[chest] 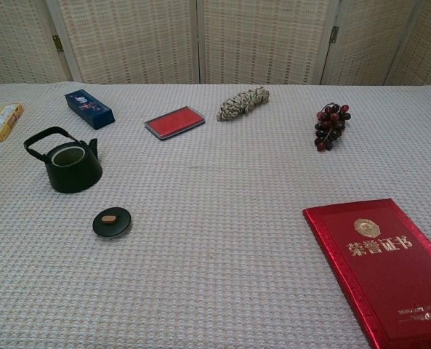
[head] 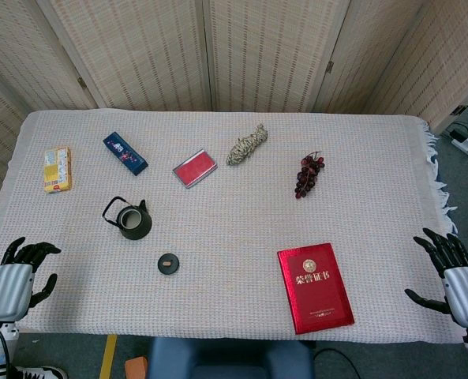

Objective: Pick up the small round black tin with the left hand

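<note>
- Table (head: 218, 276), covered in a pale woven cloth, fringe showing along its right edge; woven folding screens (head: 257, 47) stand behind it.
- Red certificate book (head: 315, 288), gold lettering on its cover, lying flat at about 5 o'clock on the table, near the front edge.
- Left hand (head: 16, 280), silver-backed with black fingers, at about 8 o'clock, at the table's front-left corner. It holds nothing, fingers loosely curled and apart. Seen in the head view only.
- Right hand (head: 454, 280), same make, at about 4 o'clock off the front-right corner. Empty, fingers spread.
- Dark teapot (head: 131, 219) with a hoop handle, lidless, upright at about 9 o'clock.
- Bundle of pale rope (head: 246, 145) at about 12 o'clock.
- Red flat case (head: 194, 168) with a silver rim, at about 11 o'clock, left of the rope.
- Dark blue box (head: 125, 153) at about 10 o'clock, lying aslant.
- Yellow packet (head: 58, 169) at the far left, left of the blue box.
- Bunch of dark grapes (head: 308, 174) at about 2 o'clock.
- Small round black tin (head: 168, 264), a small brown piece on its top, at about 7 o'clock, in front of the teapot and slightly right of it. It sits on the cloth, well apart from the left hand.
</note>
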`<state>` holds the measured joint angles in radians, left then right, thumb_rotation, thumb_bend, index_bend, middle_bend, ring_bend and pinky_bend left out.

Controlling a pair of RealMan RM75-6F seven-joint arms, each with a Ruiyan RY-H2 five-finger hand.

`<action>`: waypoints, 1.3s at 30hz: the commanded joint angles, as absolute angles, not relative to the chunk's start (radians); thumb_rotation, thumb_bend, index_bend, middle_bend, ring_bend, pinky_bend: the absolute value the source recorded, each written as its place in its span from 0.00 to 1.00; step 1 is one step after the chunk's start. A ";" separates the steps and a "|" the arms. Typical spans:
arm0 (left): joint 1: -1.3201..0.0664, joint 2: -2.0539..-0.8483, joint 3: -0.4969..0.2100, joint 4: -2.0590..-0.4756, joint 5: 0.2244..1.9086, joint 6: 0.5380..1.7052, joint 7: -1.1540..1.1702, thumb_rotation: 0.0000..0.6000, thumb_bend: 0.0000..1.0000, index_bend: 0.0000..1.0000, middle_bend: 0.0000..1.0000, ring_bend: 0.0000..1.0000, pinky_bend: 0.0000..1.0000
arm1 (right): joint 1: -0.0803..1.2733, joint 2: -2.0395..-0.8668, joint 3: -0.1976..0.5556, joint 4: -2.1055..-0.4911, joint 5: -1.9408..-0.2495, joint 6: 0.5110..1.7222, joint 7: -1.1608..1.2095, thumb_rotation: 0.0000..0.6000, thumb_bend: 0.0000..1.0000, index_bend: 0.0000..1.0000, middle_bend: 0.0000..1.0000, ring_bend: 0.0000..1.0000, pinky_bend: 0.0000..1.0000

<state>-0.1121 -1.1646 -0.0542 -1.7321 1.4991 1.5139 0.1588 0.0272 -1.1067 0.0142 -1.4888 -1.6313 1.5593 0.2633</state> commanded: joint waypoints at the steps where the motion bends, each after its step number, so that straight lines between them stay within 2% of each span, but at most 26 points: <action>1: -0.112 -1.164 -0.054 -1.730 1.497 1.511 0.155 1.00 0.34 0.32 0.26 0.24 0.10 | 0.029 -1.105 0.014 -1.493 -1.630 1.558 0.260 1.00 0.08 0.13 0.09 0.09 0.00; 11: -0.115 -1.158 -0.052 -1.722 1.502 1.501 0.140 1.00 0.34 0.32 0.26 0.24 0.10 | 0.034 -1.102 0.014 -1.503 -1.627 1.554 0.251 1.00 0.08 0.13 0.09 0.10 0.00; 21: -0.163 -1.141 -0.047 -1.722 1.546 1.440 0.147 1.00 0.34 0.32 0.26 0.25 0.11 | 0.036 -1.098 0.013 -1.508 -1.619 1.550 0.247 1.00 0.08 0.13 0.09 0.11 0.00; 30: -0.254 -1.134 -0.047 -1.747 1.598 1.328 0.202 1.00 0.34 0.32 0.31 0.32 0.21 | 0.026 -1.098 0.009 -1.502 -1.611 1.557 0.256 1.00 0.08 0.13 0.09 0.16 0.00; 39: -0.364 -1.163 -0.056 -1.761 1.581 1.166 0.264 1.00 0.28 0.32 0.32 0.32 0.19 | 0.020 -1.098 0.008 -1.497 -1.614 1.569 0.263 1.00 0.08 0.13 0.09 0.17 0.00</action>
